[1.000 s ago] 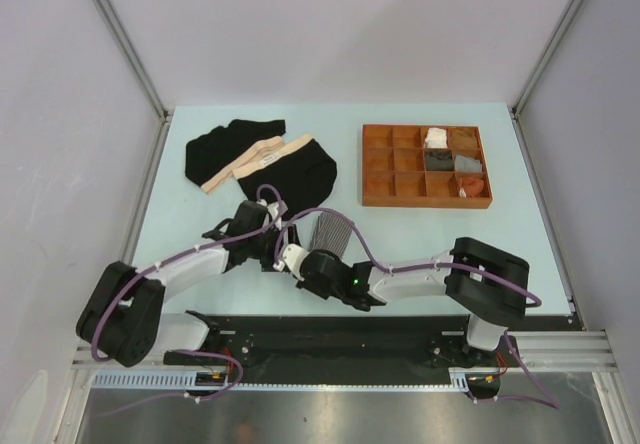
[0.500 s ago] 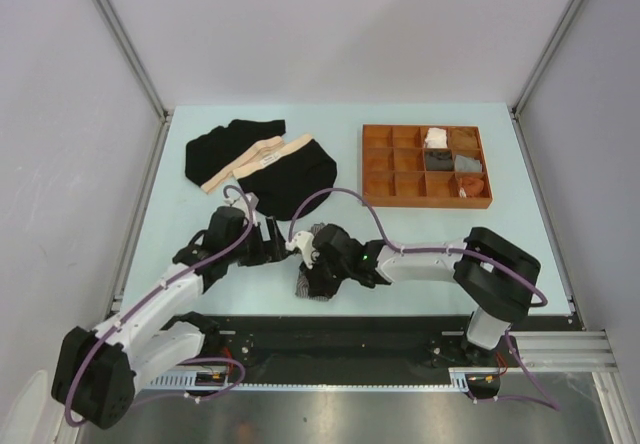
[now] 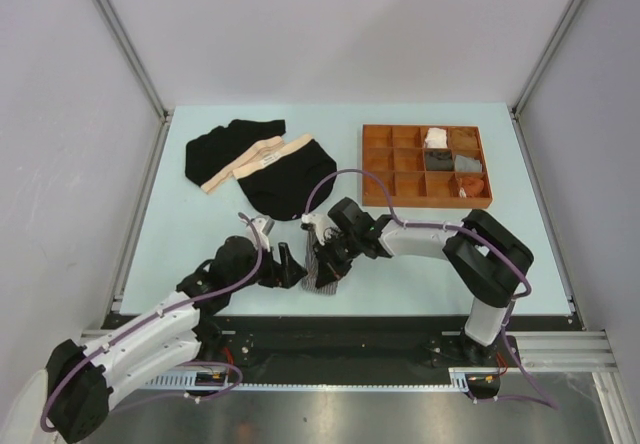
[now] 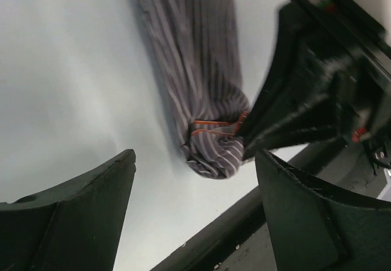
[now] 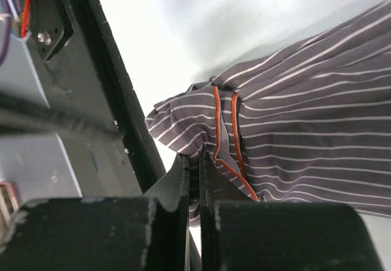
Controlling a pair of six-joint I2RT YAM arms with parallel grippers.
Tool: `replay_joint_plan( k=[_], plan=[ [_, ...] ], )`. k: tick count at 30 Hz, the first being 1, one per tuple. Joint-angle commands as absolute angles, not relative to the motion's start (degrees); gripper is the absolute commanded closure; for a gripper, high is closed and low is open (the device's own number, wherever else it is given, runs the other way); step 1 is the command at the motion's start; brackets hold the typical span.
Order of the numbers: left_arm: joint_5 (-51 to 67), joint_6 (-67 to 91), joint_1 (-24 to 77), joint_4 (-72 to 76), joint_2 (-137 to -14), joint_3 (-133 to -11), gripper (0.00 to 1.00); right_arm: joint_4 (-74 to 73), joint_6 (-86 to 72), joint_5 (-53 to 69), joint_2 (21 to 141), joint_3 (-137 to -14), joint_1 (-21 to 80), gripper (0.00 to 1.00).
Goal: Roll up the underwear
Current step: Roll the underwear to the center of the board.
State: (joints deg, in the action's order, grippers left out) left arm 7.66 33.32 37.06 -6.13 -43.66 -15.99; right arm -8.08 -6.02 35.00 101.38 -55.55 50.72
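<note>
- Top external view: the striped boxer short (image 3: 327, 281) is bunched near the front edge of the table (image 3: 190, 234), between the two grippers and close to the black rail (image 3: 380, 329) at the arm bases.
- The right gripper (image 3: 322, 262) reaches in from the right with its arm bent across the table, and it sits on the bunched cloth.
- The left gripper (image 3: 292, 268) points at the boxer short from the left, just beside it but apart from it.
- Left wrist view: both fingers (image 4: 79, 210) are spread wide with nothing between them. The boxer short runs away from the camera as a long, narrow bundle, and its near end is crumpled where the orange tag (image 4: 214, 124) shows. The right gripper's black body touches that end.
- Right wrist view: the fingers (image 5: 177, 182) are pressed together and pinch a fold of the striped cloth right beside the orange tag.
- At the back left of the table, well apart from both grippers, the first black brief (image 3: 225, 144) and the second black brief (image 3: 295, 179) lie flat and touching, with their beige waistbands (image 3: 255, 159) side by side.
- The brown tray (image 3: 425, 202) stands at the back right, and small bundles of cloth (image 3: 437, 137) sit in several of its right-hand compartments.
</note>
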Motion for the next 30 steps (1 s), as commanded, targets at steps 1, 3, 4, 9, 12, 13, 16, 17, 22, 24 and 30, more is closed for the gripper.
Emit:
replay_joint_plan(
  k=[1, 3, 4, 9, 12, 13, 16, 17, 22, 24, 30],
  plan=[
    [8.3, 31.6, 40.3, 5.7, -42.1, -12.6, 0.18, -12.6, -5.9, 37.9, 104.8, -58.4, 47.7, 1.0],
    [9.7, 30.9, 41.2, 9.3, -42.7, -11.4, 0.2, -13.4, -5.6, 38.4, 106.1, -59.7, 47.1, 1.0],
    [10.0, 30.8, 41.4, 10.3, -43.1, -10.5, 0.21, -13.5, -5.7, 38.7, 107.0, -60.0, 46.6, 1.0],
    [11.1, 30.0, 42.4, 15.9, -45.9, -8.4, 0.3, -13.7, -6.4, 41.3, 109.4, -61.9, 44.7, 1.0],
    [11.1, 29.2, 42.5, 17.9, -47.6, -7.8, 0.33, -13.9, -6.5, 42.4, 110.6, -62.6, 43.9, 1.0],
    [11.3, 29.2, 42.5, 18.8, -48.6, -7.4, 0.34, -14.0, -6.5, 42.8, 110.7, -62.7, 43.7, 1.0],
    [11.9, 29.4, 42.7, 22.1, -50.4, -7.1, 0.37, -13.8, -6.9, 43.4, 111.8, -63.3, 42.8, 1.0],
    [12.2, 29.3, 42.7, 23.4, -51.8, -7.2, 0.39, -13.8, -7.0, 43.6, 112.0, -63.5, 42.6, 1.0],
    [13.5, 29.0, 42.9, 26.5, -55.5, -6.8, 0.45, -13.7, -7.3, 44.6, 113.7, -64.2, 41.2, 1.0],
    [14.3, 28.9, 43.0, 27.7, -56.9, -6.6, 0.48, -13.7, -7.3, 44.8, 114.1, -64.6, 41.0, 1.0],
    [14.1, 29.0, 43.0, 30.1, -61.1, -6.6, 0.6, -13.4, -7.6, 45.5, 114.9, -65.2, 40.8, 1.0]
  ],
)
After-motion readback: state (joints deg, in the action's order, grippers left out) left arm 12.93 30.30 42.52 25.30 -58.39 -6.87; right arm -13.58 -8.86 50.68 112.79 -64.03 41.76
